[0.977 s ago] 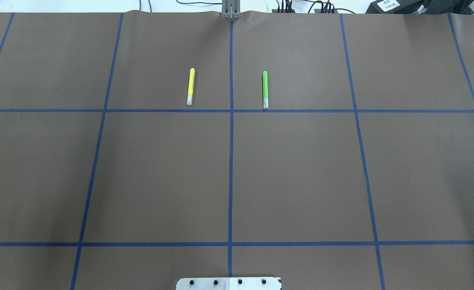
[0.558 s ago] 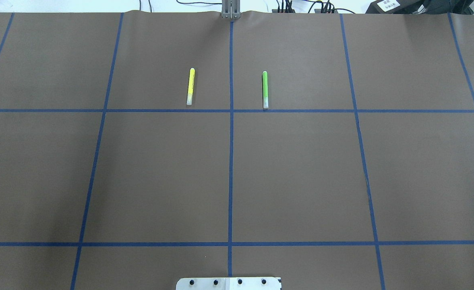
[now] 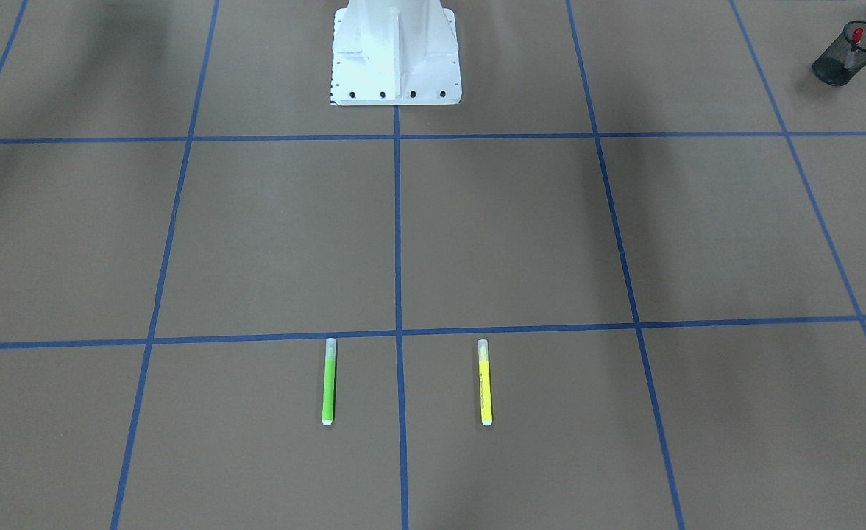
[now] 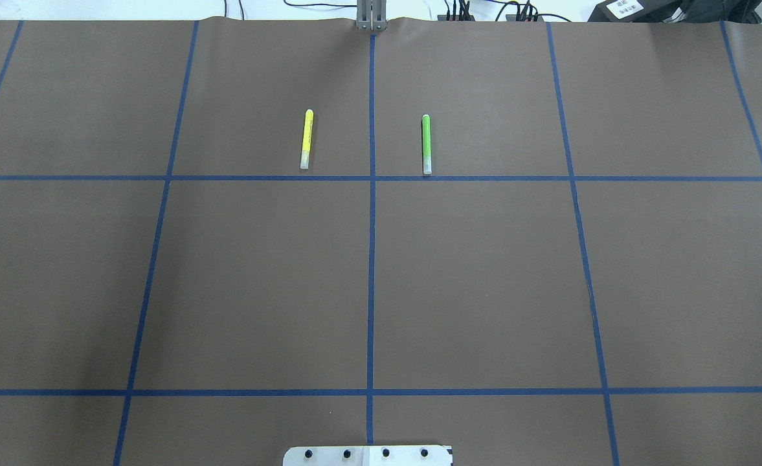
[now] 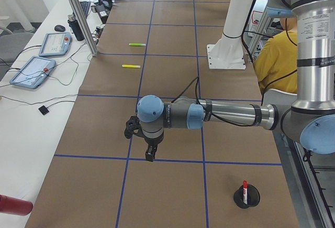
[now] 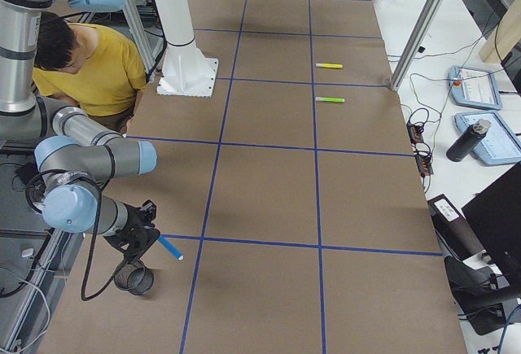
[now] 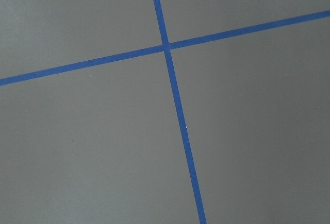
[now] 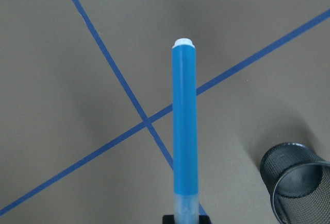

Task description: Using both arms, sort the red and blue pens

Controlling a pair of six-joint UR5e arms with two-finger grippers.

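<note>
Out to the white pedestal's (image 3: 396,51) right, the right pincer (image 6: 151,238) is clamped on the translucent end of the blue pen (image 8: 184,126). It holds the pen slanting above the bench (image 4: 484,291), just beside the right-hand mesh cup (image 8: 289,154) and not yet in it. Out to the pedestal's left, the red pen (image 5: 244,190) stands in the left-hand mesh cup (image 5: 254,199); the left pincer (image 5: 150,154) hovers nearby, and I cannot tell how far open it is. Far across from the pedestal, the yellow marker (image 4: 305,139) and green marker (image 4: 426,144) lie exactly as a second ago, so I judge only the blue drop remains.
</note>
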